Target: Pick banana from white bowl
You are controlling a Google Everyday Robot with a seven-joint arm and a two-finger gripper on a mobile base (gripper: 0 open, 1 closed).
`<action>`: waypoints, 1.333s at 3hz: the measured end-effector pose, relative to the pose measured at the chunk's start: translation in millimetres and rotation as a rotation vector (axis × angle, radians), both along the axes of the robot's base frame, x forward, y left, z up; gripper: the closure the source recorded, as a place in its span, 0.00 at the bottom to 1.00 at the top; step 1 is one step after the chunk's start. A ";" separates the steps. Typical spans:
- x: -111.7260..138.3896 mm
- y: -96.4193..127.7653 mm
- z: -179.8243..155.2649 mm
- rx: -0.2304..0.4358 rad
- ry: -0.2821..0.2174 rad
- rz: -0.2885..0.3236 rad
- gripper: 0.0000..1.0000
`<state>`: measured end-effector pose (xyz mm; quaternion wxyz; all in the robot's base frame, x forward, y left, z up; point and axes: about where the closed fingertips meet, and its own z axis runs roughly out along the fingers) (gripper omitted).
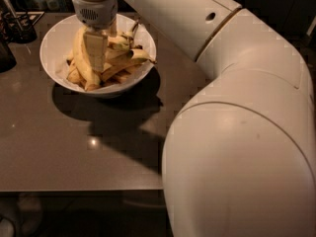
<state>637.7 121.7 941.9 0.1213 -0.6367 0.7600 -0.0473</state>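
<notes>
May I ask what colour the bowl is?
The bowl is white, clearest in the camera view; the gripper reaches down into it.

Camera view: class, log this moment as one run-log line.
hand: high in white bowl, among bananas | bananas: piled in bowl, none lifted clear | white bowl: on table, far left

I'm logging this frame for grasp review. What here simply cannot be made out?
All in the camera view:
Grip: the gripper sits among the bananas in the white bowl; its own body hides whether it holds one.
The bowl's bottom: covered by bananas.
The table, right side: blocked by the arm.
The dark items at top left: cut by the edge, too dim to name.
</notes>
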 end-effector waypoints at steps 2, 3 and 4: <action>1.7 -8.0 -6.0 0.000 0.004 -0.047 0.72; 1.7 -8.0 -2.5 0.000 0.004 -0.047 0.93; 1.8 -8.0 -2.3 0.000 0.003 -0.048 1.00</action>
